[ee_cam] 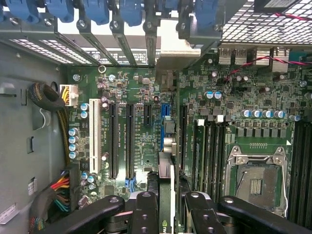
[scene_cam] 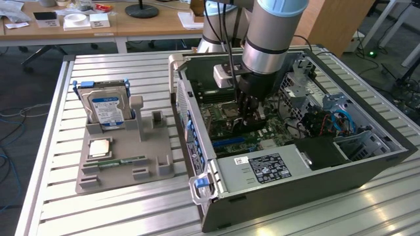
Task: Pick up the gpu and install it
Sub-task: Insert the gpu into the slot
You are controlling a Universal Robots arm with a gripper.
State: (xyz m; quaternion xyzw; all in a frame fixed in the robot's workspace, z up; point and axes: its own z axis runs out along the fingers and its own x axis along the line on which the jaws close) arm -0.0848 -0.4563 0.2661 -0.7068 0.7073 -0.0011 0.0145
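The gpu (ee_cam: 165, 176) appears edge-on in the wrist view as a thin dark card with a green logo near my fingers (ee_cam: 145, 214). My gripper (ee_cam: 168, 217) is shut on it. The card stands upright over the motherboard (ee_cam: 144, 146), in line with the blue expansion slot (ee_cam: 164, 122), its far end close to the slot. Whether it touches the slot I cannot tell. In the exterior view my gripper (scene_cam: 253, 118) reaches straight down into the open computer case (scene_cam: 196, 162), just above the motherboard (scene_cam: 223, 118).
Black and white expansion slots (ee_cam: 113, 139) lie beside the blue one, with memory slots (ee_cam: 209, 151) and an open CPU socket (ee_cam: 256, 180) on the other side. Outside the case, a grey holder (scene_cam: 125, 169) carries the silver hard drive (scene_cam: 108, 110), a chip (scene_cam: 100, 147) and a green memory stick (scene_cam: 123, 161).
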